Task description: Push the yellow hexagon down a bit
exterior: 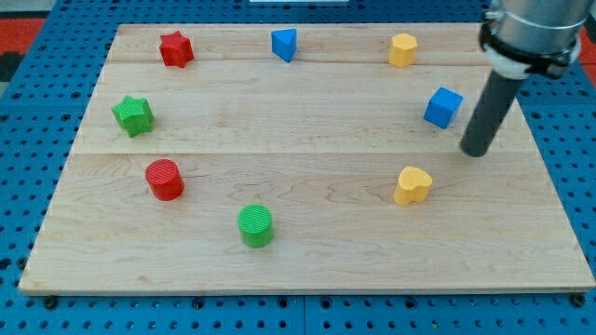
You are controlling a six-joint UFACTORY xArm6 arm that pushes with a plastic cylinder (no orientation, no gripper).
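The yellow hexagon (pixel 402 49) sits near the view's top edge of the wooden board, right of centre. My tip (pixel 476 152) is at the view's right, below and to the right of the hexagon, well apart from it. The tip stands just right of and a little below the blue cube (pixel 443 107), with a small gap. A yellow heart-shaped block (pixel 413 185) lies below and left of the tip.
A blue triangular block (pixel 284 44) and a red star (pixel 175 49) lie along the top. A green star (pixel 133 114), a red cylinder (pixel 165 179) and a green cylinder (pixel 255 226) are on the left and bottom. The board's right edge (pixel 549 167) is near the tip.
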